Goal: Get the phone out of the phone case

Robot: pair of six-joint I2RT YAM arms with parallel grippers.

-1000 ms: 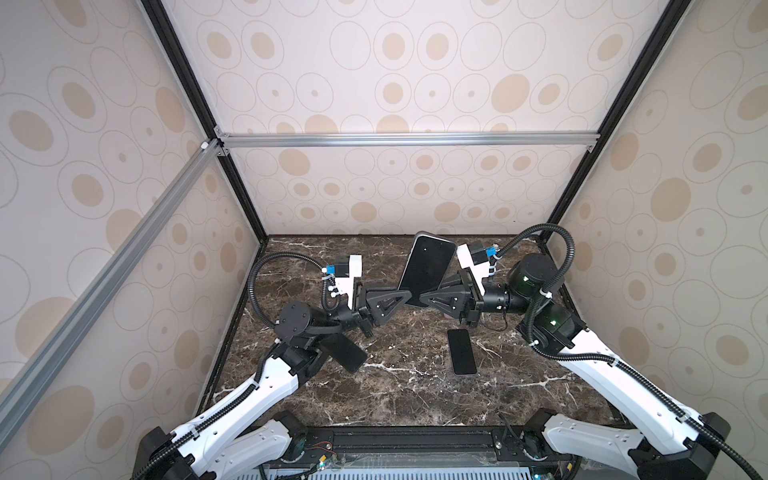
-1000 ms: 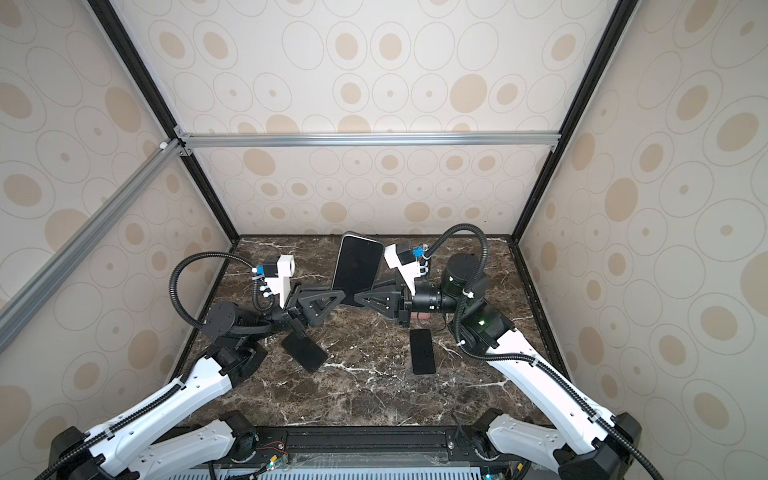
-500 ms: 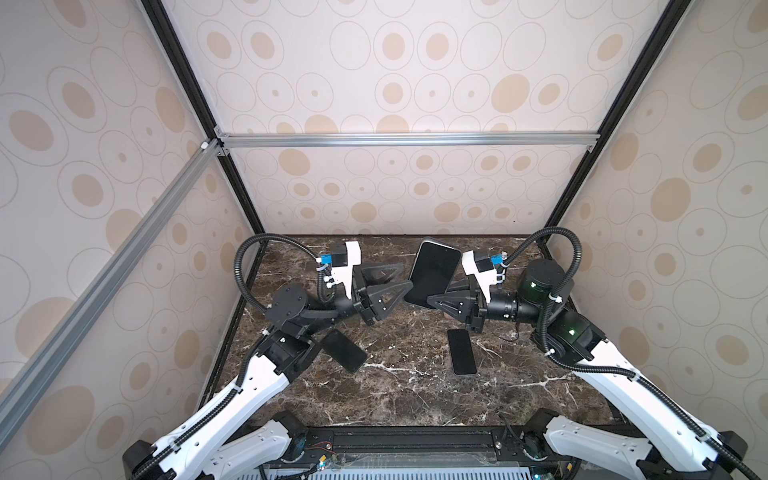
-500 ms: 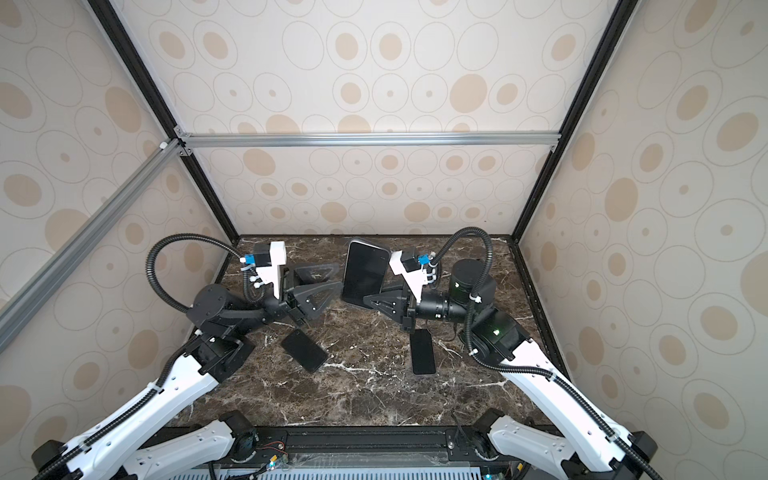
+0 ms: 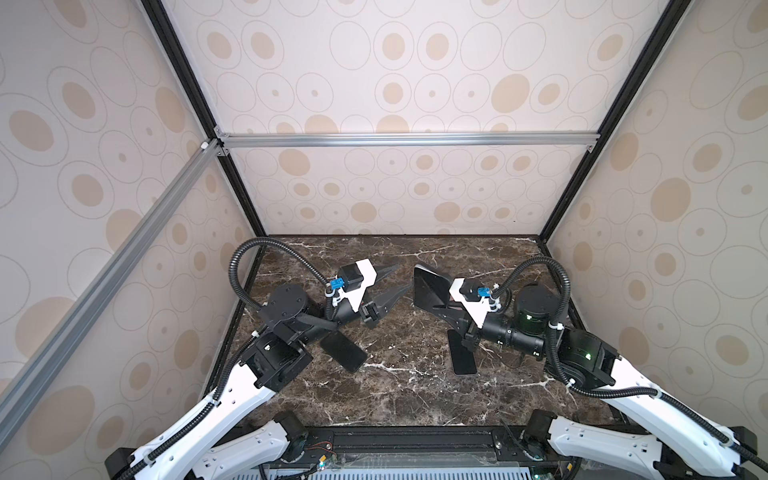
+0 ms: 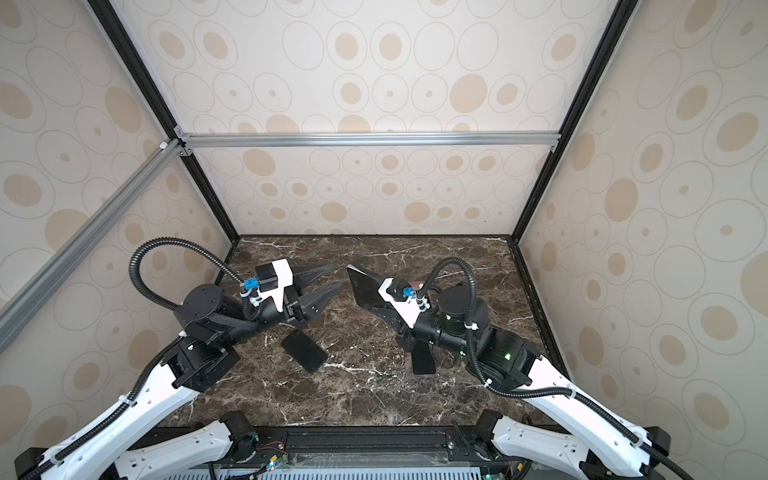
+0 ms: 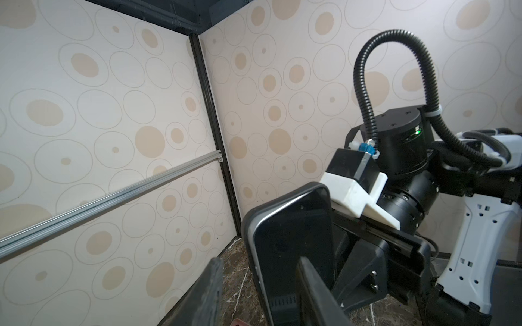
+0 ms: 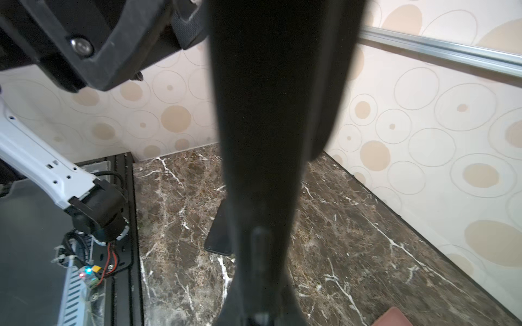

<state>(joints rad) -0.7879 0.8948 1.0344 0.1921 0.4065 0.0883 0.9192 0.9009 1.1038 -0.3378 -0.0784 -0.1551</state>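
Observation:
The black phone sits in a dark grey case, and the two are held on edge above the table. My right gripper is shut on them, and they show in both top views. In the right wrist view the case fills the middle as a dark band, with my left gripper at the top left. My left gripper is open and empty, a short gap to the left of the phone. Its fingers frame the phone in the left wrist view.
Two other black phones lie flat on the marble table: one beside the left arm, one under the right wrist. A reddish-brown thing lies behind the right gripper. Patterned walls close in the back and both sides.
My left gripper let go of the phone's edge, opened and drew back to the left. The right gripper carried the phone lower and to the right.

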